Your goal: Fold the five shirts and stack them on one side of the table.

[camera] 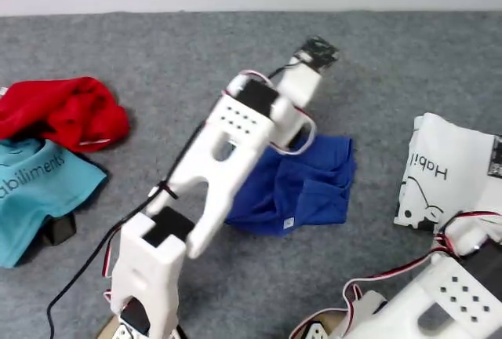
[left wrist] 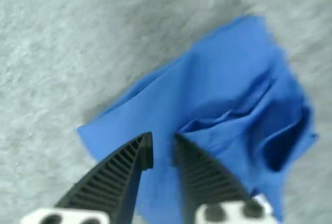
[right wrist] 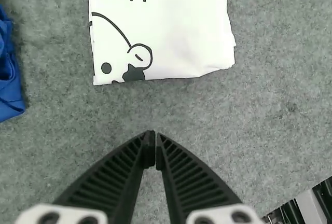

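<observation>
A crumpled blue shirt (camera: pixel 306 182) lies at the table's centre. My left arm (camera: pixel 235 143) stretches over its far-left part. In the left wrist view my left gripper (left wrist: pixel 163 149) hovers just above the blue shirt (left wrist: pixel 233 94), its fingers a narrow gap apart with nothing between them. A folded white shirt (camera: pixel 451 174) with black print lies at the right side. My right gripper (right wrist: pixel 153 141) is shut and empty over bare carpet, a short way in front of the white shirt (right wrist: pixel 161 27). A red shirt (camera: pixel 67 111) and a teal shirt (camera: pixel 39 190) lie bunched at the left.
Grey carpet (camera: pixel 157 49) covers the table. A small black block (camera: pixel 59 229) sits by the teal shirt's near edge. My right arm (camera: pixel 447 292) fills the near right corner. A pale wall borders the far edge. The blue shirt's edge (right wrist: pixel 8 79) lies off to one side of my right gripper.
</observation>
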Action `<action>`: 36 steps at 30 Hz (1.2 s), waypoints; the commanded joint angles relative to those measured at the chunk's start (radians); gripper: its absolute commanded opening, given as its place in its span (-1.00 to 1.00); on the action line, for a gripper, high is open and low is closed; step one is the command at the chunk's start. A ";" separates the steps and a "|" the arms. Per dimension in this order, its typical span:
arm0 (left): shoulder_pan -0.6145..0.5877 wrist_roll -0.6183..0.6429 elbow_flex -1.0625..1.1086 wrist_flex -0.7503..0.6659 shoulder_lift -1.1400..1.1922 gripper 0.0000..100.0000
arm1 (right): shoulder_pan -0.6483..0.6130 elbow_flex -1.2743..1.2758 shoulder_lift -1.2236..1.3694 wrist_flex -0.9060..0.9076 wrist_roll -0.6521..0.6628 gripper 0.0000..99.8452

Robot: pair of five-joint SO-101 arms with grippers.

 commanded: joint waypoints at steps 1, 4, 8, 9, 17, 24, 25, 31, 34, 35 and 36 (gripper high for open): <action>-0.038 -0.057 0.058 -0.003 -0.012 -0.97 | 0.010 -0.044 -0.018 0.008 0.009 -0.97; -0.046 -0.057 0.153 -0.055 -0.012 -0.97 | 0.010 -0.044 -0.018 0.008 0.009 -0.98; 0.008 -0.060 0.252 -0.095 -0.012 -0.97 | 0.010 -0.044 -0.018 0.008 0.009 -0.98; 0.028 -0.060 0.272 -0.106 -0.012 -0.97 | 0.010 -0.044 -0.018 0.008 0.009 -0.98; 0.212 -0.052 0.369 -0.164 -0.014 -0.97 | 0.012 -0.044 -0.018 0.044 0.009 -0.98; 0.397 -0.018 0.352 -0.120 -0.023 -0.97 | 0.012 -0.044 -0.019 0.044 0.009 -0.98; 0.420 -0.015 0.340 -0.098 -0.023 -0.97 | 0.012 -0.044 -0.019 0.044 0.009 -0.98; 0.457 -0.018 0.176 0.052 -0.025 -0.97 | 0.012 -0.044 -0.019 0.038 0.009 -0.97; 0.411 -0.020 0.065 0.123 -0.025 -0.97 | 0.012 -0.044 -0.019 0.035 0.009 -0.97; 0.388 -0.020 0.025 0.146 -0.025 -0.97 | 0.012 -0.044 -0.019 0.035 0.009 -0.97; 0.367 -0.020 -0.013 0.166 -0.025 -0.97 | 0.012 -0.044 -0.019 0.035 0.009 -0.97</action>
